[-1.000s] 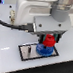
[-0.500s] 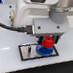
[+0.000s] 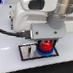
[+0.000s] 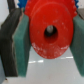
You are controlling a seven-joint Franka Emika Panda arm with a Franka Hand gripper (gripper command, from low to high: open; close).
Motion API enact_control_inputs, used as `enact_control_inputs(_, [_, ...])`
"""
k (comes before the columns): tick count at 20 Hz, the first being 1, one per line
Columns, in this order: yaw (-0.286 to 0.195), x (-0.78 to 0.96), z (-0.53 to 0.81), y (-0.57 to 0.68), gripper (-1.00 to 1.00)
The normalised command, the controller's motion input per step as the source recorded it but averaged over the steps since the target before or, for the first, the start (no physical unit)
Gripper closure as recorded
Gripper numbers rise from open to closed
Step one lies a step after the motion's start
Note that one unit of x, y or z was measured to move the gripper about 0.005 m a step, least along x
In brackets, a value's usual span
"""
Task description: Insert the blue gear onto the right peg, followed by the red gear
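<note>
The white table [image 3: 1,60] fills the exterior view, with the Franka arm [image 3: 35,11] reaching in from above, its pale body and grey wrist taking up most of the upper half. Below it lies the grey rectangular plate [image 3: 26,52] with its black rim, set at a slant on the table.

The gripper [image 3: 44,41] hangs over the end of the plate toward the exterior view's right. In the wrist view its two fingers [image 4: 20,40] press against opposite sides of the red gear [image 4: 49,31], pads in contact with the smooth hub, so the pincer is closed partway around the gear and holds it.

The red gear [image 3: 44,45] sits right on top of the blue gear [image 3: 44,50], whose toothed blue edge shows beneath it at that end of the plate. In the wrist view a thin strip of blue [image 4: 22,4] peeks out past the red rim.

Something small and pale shows inside the red gear's central hole; whether it is the right peg cannot be told.
</note>
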Motion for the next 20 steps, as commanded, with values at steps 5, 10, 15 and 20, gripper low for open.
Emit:
enact_control_inputs(5, [0.000,0.11,-0.20,-0.13,1.00])
enact_control_inputs(10, [0.000,0.05,-0.02,0.00,1.00])
enact_control_inputs(15, [0.000,0.04,0.01,0.01,-1.00])
enact_control_inputs(20, [0.000,0.01,0.38,0.05,-1.00])
